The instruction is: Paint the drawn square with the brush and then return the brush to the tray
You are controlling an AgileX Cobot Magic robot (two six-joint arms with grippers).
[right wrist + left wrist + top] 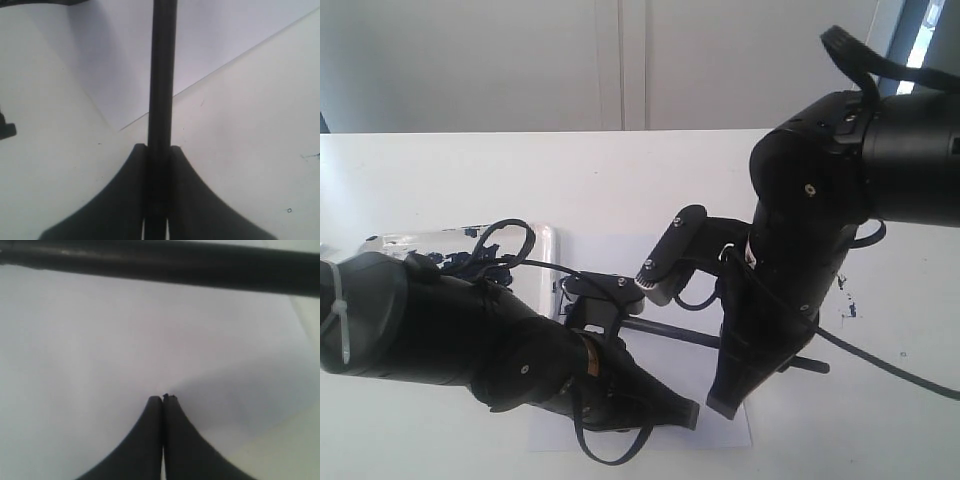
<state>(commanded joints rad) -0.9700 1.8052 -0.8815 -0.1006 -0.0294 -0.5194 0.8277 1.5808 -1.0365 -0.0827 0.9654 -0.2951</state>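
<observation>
Right jaws are clamping a long thin black brush (162, 75).
Left jaws are sitting together, clear of the white paper sheet (100, 340).

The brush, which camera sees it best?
The right wrist view: the brush shows long and clear, clamped in the right gripper. The exterior view shows only short, half-hidden pieces; the left wrist view shows just a blurry dark bar. Only the exterior view shows an end of it.
</observation>
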